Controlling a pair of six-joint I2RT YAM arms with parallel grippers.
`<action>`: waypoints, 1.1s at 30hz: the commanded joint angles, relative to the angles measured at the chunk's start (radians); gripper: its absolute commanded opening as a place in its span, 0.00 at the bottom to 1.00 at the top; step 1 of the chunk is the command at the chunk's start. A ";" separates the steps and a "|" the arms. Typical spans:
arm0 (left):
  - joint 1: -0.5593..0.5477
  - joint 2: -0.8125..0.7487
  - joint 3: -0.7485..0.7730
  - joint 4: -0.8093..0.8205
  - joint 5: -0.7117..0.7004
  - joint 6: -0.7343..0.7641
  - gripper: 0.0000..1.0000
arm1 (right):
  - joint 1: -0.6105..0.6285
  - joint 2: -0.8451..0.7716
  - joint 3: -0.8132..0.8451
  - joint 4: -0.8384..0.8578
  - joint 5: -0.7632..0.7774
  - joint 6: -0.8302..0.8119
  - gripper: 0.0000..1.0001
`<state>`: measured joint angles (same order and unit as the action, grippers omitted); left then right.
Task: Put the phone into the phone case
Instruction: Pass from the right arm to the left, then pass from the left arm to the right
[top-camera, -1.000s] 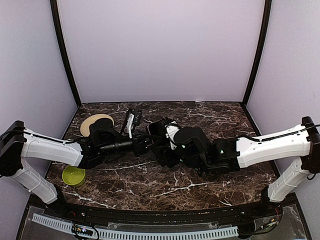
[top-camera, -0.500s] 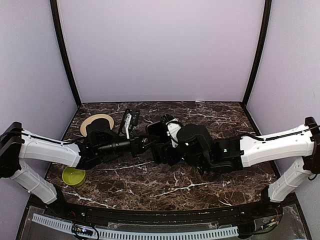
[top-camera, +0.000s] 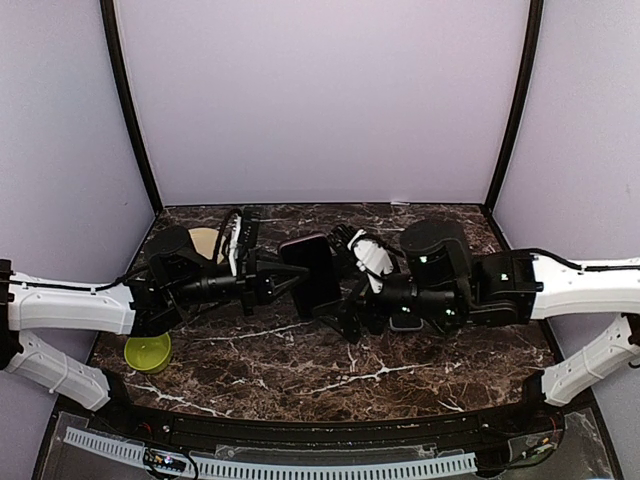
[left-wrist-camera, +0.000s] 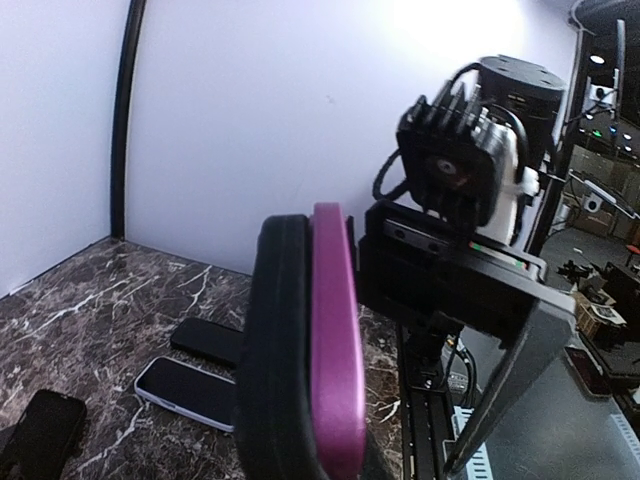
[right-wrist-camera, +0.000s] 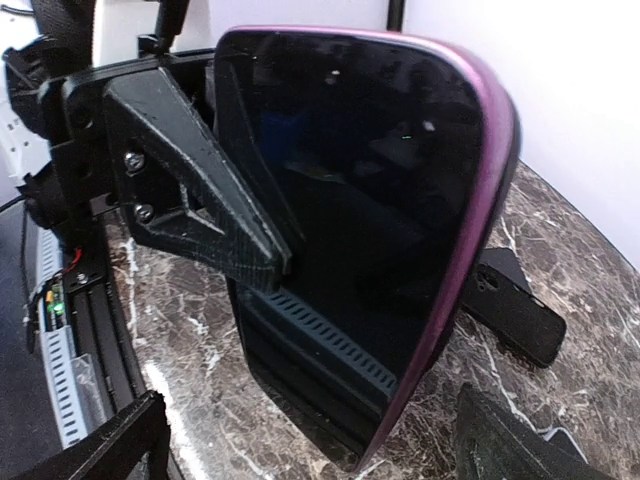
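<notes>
Where phone (top-camera: 309, 272) hangs, spare phones (left-wrist-camera: 185, 392) lie below.

— How are the arms finished?
— White shells with black joints are seen on the left arm (top-camera: 70, 305) and right arm (top-camera: 590, 290) above the table (top-camera: 300, 370); black cables are run alongside.
— And the left hand (top-camera: 285, 283)?
— Its finger (right-wrist-camera: 190, 190) is moulded in black, fixed by two screws.

top view high behind the arms, looking down over the table (top-camera: 300, 370) to the back wall (top-camera: 320, 100), left wrist view close on the phone (left-wrist-camera: 335, 340) edge-on, facing the right arm (left-wrist-camera: 470, 170), right wrist view closer, on its screen, facing the left arm (right-wrist-camera: 90, 130), all three share the phone
</notes>
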<state>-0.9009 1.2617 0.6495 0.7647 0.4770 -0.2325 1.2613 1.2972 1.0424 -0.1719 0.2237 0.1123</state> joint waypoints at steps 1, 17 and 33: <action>-0.004 -0.071 0.009 0.067 0.151 0.076 0.00 | -0.050 -0.067 -0.003 -0.040 -0.311 -0.059 0.99; -0.003 -0.096 -0.017 0.205 0.357 0.013 0.00 | -0.113 -0.023 -0.014 0.029 -0.568 -0.051 0.50; -0.005 -0.095 -0.011 0.180 0.320 0.021 0.19 | -0.119 -0.035 0.031 0.067 -0.551 -0.057 0.00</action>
<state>-0.8925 1.2057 0.6224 0.8707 0.7685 -0.2539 1.1557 1.3022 1.0389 -0.1726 -0.3481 0.0154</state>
